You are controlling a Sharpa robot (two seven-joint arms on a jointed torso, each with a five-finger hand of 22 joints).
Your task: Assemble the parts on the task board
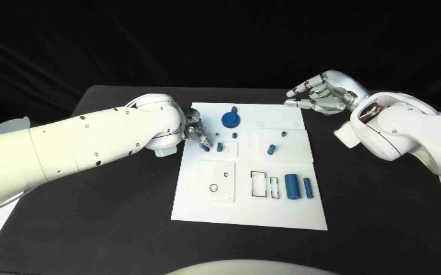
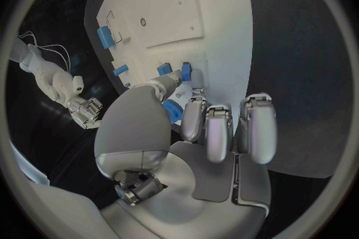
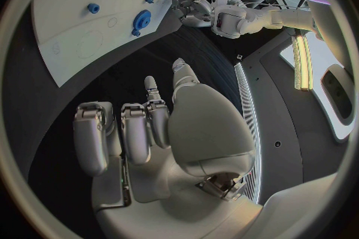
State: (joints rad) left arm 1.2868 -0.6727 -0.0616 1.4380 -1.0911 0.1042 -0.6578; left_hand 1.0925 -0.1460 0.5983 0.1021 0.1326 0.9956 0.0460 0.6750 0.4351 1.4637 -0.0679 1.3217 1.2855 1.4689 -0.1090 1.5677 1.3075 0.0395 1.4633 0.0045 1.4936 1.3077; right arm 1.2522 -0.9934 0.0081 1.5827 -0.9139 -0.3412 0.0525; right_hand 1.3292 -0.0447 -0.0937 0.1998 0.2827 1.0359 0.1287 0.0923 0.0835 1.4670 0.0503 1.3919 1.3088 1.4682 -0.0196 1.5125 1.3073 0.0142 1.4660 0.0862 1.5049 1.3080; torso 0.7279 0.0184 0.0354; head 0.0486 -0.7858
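The black table (image 1: 110, 211) carries the white task board (image 1: 207, 208) at its middle, lying flat between the two arms. The left hand (image 1: 195, 132) sits over the board's left edge, toward the far side, and its fingertips meet at a small blue part (image 1: 205, 148) standing in the board just below them; the left wrist view shows the thumb and a finger closed toward that small blue piece (image 2: 185, 71), with the remaining fingers (image 2: 218, 131) hanging loosely curled above the board's edge. Whether the piece is truly pinched or only touched, the pictures do not settle. The right hand (image 1: 318, 95) hovers off the board, above the table beyond the board's far right corner, well apart from every part; its fingers are curled inward with nothing between them, as the right wrist view confirms (image 3: 142, 131). Just beyond the left hand's fingertips, toward the far edge of the board, lies the blue gear (image 1: 232, 119), the largest round part. Well away from both hands, at the near-right area of the board, a blue cylinder (image 1: 292, 186) lies beside a slimmer blue bar (image 1: 308, 189), the two close together. Smaller blue pegs (image 1: 272, 150) stand mid-board, between the hands.
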